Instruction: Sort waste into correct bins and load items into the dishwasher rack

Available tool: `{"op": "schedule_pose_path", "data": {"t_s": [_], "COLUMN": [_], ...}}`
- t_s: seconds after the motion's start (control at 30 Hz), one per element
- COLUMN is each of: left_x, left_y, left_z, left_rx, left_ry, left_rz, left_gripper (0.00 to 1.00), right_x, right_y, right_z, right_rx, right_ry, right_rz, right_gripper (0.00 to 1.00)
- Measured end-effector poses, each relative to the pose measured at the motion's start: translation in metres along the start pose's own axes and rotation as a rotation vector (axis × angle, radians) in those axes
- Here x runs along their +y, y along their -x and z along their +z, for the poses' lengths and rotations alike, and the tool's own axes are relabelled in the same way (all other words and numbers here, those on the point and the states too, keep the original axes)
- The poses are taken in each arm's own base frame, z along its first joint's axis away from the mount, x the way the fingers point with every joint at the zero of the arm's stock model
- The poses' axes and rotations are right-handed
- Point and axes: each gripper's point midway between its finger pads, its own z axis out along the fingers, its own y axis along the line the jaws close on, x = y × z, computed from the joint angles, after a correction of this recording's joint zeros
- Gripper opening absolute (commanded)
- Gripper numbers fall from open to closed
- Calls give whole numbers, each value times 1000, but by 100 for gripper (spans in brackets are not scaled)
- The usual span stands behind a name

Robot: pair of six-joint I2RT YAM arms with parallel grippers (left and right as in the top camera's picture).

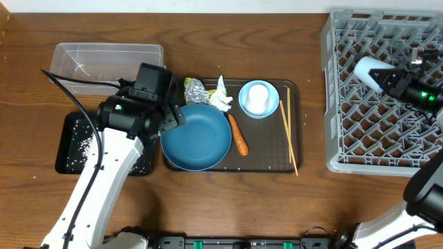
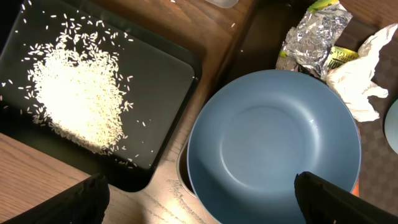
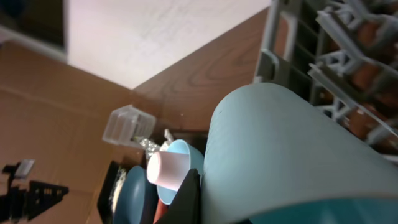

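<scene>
My left gripper (image 2: 199, 199) is open and hovers over the left rim of the dark blue plate (image 2: 273, 143), between it and the black tray (image 2: 180, 68) that holds white rice (image 2: 74, 99). Foil ball (image 2: 311, 37), yellow-green wrapper (image 2: 339, 56) and white tissue (image 2: 360, 81) lie just beyond the plate. The carrot (image 1: 238, 135) lies right of the plate (image 1: 197, 138). The light blue bowl (image 1: 259, 99) holds a pale cup. Chopsticks (image 1: 288, 135) lie on the tray's right side. My right gripper (image 1: 387, 77) is shut on the light blue cup (image 3: 286, 155), held sideways over the grey rack (image 1: 381, 124).
The clear tub (image 1: 107, 59) stands at the back left, behind the black tray (image 1: 83, 142). The brown serving tray (image 1: 294, 162) holds the plate, bowl and waste in the middle. The rack fills the right side. The left arm's cable runs over the tub.
</scene>
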Motion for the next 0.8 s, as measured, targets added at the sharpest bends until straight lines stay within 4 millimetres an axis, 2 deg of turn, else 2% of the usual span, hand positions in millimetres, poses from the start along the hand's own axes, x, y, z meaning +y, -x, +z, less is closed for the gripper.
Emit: {"op": "schedule_pose_path", "data": {"t_s": [0.4,0.5,0.63,0.8], "left_x": [0,0,0,0], "left_y": [0,0,0,0], "left_z": [0,0,0,0], "left_rx": [0,0,0,0], "left_ry": [0,0,0,0], "left_rz": [0,0,0,0], "left_gripper": [98,98,98,98], "right_x": [-3,-9,-27,-30], "right_y": [-5,-7,-13,-11], "right_z": [1,2,3,-7], "right_rx": [9,12,16,-10], "right_ry": [15,13,9,53], "right_rz": [19,30,78,102], "right_gripper": [1,1,1,1]}}
